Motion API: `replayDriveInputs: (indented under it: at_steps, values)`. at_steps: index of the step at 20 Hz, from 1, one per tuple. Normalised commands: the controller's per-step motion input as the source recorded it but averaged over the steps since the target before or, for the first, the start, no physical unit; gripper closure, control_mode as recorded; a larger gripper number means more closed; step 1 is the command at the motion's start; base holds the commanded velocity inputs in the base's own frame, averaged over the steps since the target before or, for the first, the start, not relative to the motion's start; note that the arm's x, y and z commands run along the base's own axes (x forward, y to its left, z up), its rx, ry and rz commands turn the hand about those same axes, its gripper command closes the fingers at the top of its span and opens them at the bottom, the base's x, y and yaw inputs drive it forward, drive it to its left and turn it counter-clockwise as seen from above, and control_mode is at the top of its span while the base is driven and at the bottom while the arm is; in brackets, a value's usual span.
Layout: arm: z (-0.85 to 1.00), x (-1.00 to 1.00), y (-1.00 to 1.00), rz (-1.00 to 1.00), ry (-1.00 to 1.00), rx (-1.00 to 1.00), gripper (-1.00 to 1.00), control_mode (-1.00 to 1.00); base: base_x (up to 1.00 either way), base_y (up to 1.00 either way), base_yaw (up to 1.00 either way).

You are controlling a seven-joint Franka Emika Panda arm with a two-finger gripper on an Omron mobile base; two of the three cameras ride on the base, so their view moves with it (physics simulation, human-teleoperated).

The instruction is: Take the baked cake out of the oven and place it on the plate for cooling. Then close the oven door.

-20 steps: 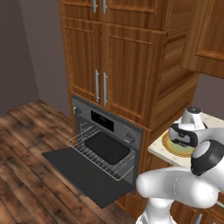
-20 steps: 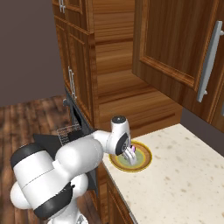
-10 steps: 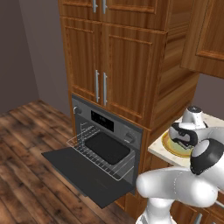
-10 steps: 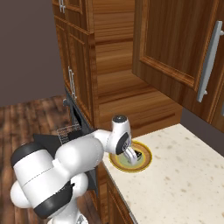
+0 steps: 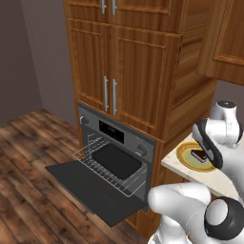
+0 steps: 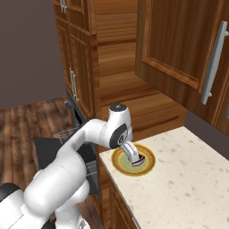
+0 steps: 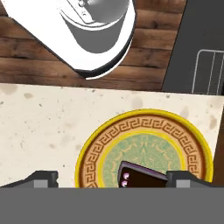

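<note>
The baked cake [image 7: 142,177] lies on the plate [image 7: 101,144], on its pale green centre toward the rim nearest the hand camera. In the hand view the two dark fingertips [image 7: 41,178] stand wide apart, the left one clear of the slice and the right one overlapping its edge, so the tool [image 7: 114,180] is open and holds nothing. This view also shows the plate's key-pattern orange band and the pinkish edge of the slice.

The right base view shows the tool [image 6: 137,161] directly over the plate [image 6: 150,166], which sits near the front left corner of the speckled surface [image 6: 179,179], beside the tall wooden cabinetry.

The left base view shows the oven [image 5: 116,152] with its oven door [image 5: 90,190] dropped flat open, a wire rack [image 5: 107,172] pulled out over it and a black tray [image 5: 116,161] resting on the rack. There the cake [image 5: 198,155] appears as a small dark wedge on the plate [image 5: 183,155], partly covered by the arm.
</note>
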Motion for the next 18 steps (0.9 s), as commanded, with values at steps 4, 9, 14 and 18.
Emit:
replayDriveInputs:
  at_steps: [4, 9, 14, 18]
  values:
    - [0.84, -0.61, 0.26, 0.0, 0.08, 0.0, -1.0, -1.0, 0.0, 0.0, 0.0]
    - [0.7, -0.29, 0.75, 0.13, 0.12, 0.0, -1.0, -1.0, 0.0, 0.0, 0.0]
    - [0.59, -0.15, 0.97, 0.3, 0.22, 0.0, -1.0, -1.0, 0.0, 0.0, 0.0]
    - [0.28, -0.14, 1.0, 0.31, 0.28, -0.02, -1.0, -1.0, 0.0, 0.0, 0.0]
